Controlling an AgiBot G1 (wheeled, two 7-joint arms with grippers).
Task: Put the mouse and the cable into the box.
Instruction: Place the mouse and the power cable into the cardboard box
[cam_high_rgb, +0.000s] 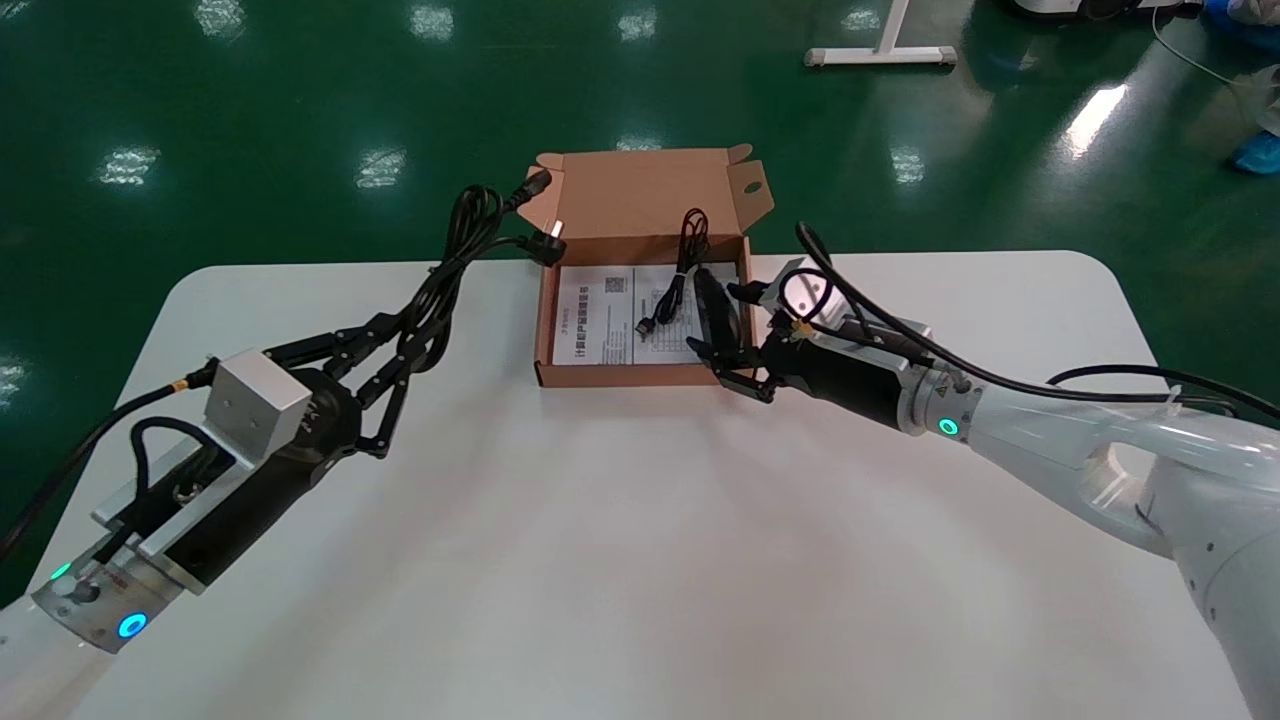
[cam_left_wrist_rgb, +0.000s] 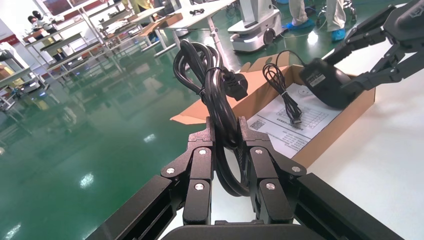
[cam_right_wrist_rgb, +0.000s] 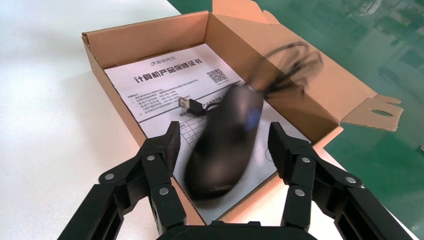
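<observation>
The head camera looks forward and down across the whole tabletop (cam_high_rgb: 640, 560), with the box (cam_high_rgb: 645, 205) at 12 o'clock. Wrist cameras sit close behind the left hand (cam_left_wrist_rgb: 225, 132) and right hand (cam_right_wrist_rgb: 225, 135), both facing the box, which all three views share.

An open brown cardboard box (cam_high_rgb: 545, 320) is set with its lid raised at the far side. A black computer mouse (cam_high_rgb: 716, 315) is seen dropping in by the right wall, its thin black cord (cam_high_rgb: 690, 240) bundled beside it. A thick black coiled power cable (cam_high_rgb: 450, 265) is held up outside, to the left.
</observation>
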